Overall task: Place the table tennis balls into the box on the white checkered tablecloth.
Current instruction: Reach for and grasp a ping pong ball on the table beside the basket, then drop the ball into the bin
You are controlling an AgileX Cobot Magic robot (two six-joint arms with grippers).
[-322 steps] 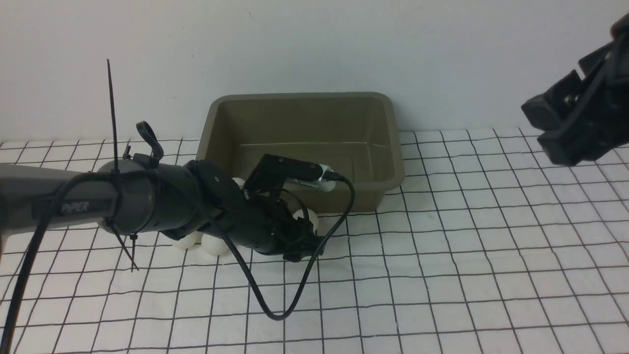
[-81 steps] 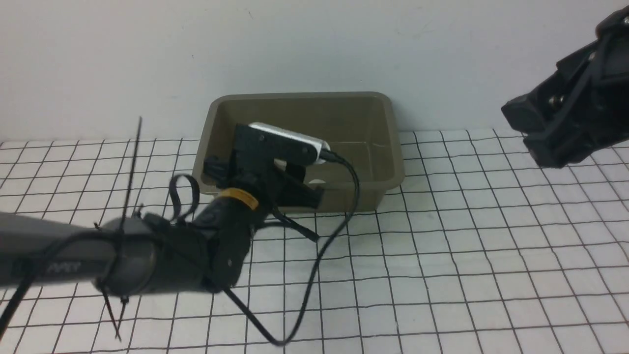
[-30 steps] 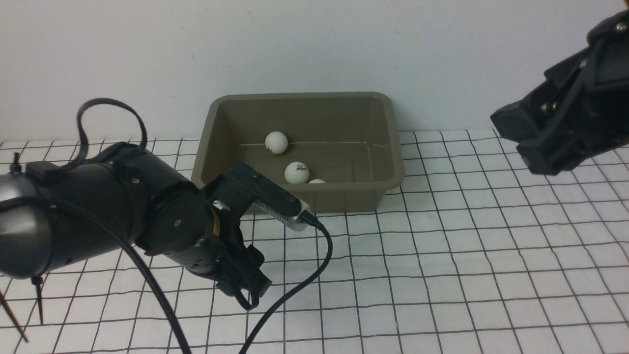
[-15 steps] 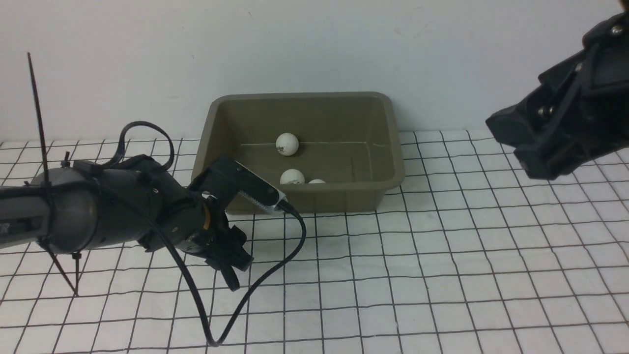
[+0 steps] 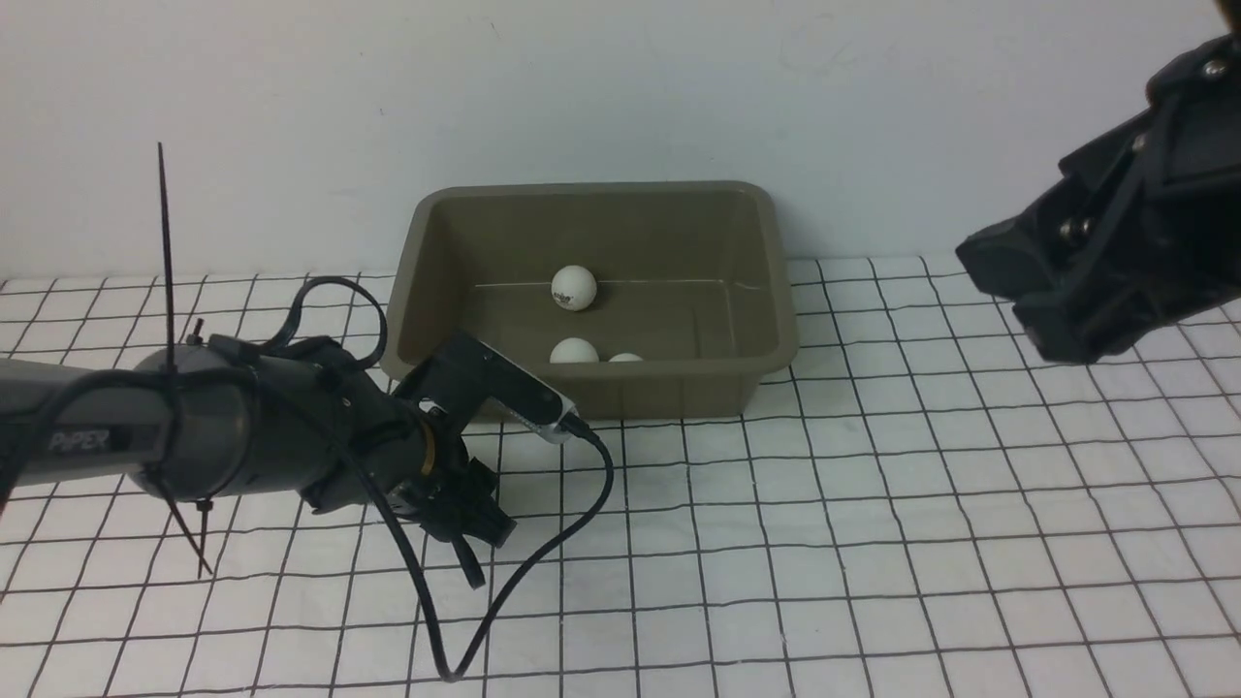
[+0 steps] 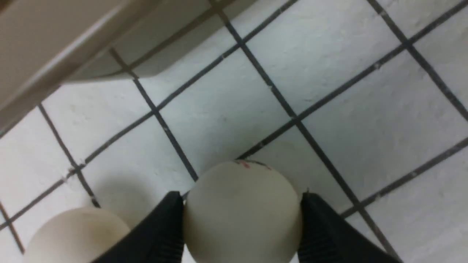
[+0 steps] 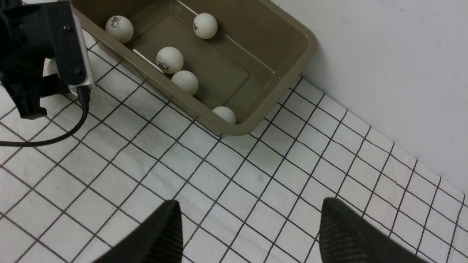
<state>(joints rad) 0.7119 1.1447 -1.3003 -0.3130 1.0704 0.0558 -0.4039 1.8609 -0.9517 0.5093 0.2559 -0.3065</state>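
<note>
Five table tennis balls (image 7: 169, 60) lie in the box (image 5: 591, 187), centre frame; the left claw (image 6: 241, 199) pinches a sixth ball (image 6: 243, 223), a seventh ball (image 6: 73, 235) just beside it, right claw (image 7: 251, 204) spread.

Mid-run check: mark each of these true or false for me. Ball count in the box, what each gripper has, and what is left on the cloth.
1. Five table tennis balls lie in the box. True.
2. The right gripper holds a ball. False: its jaws stand open, with only the tablecloth showing between them.
3. The left gripper has its fingers against both sides of a sixth ball. True.
4. That is the only ball outside the box. False: a seventh ball lies close beside it on the tablecloth.
</note>
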